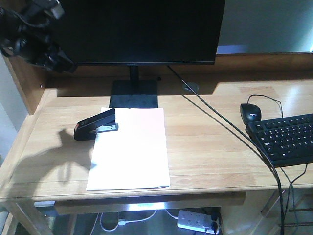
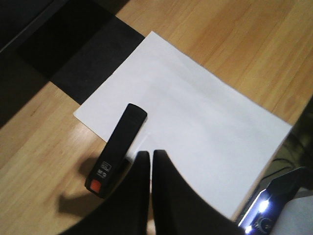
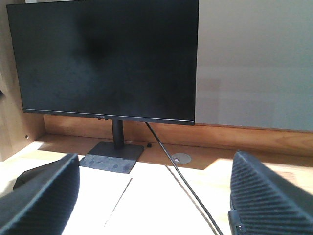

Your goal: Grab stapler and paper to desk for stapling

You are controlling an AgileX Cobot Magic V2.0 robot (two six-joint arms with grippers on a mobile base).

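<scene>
The stapler (image 2: pixel 116 151) lies slantwise over the paper's (image 2: pixel 195 127) left edge, below and to the right of the left gripper (image 2: pixel 150 161), whose fingers are nearly closed and empty.

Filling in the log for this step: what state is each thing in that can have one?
stapler: closed, lying across the paper's left edge
paper: flat on the desk, far edge on the monitor's base
monitor: screen dark
left gripper: shut, empty, above the stapler and paper
right gripper: open, empty
mouse: resting beside the keyboard
</scene>
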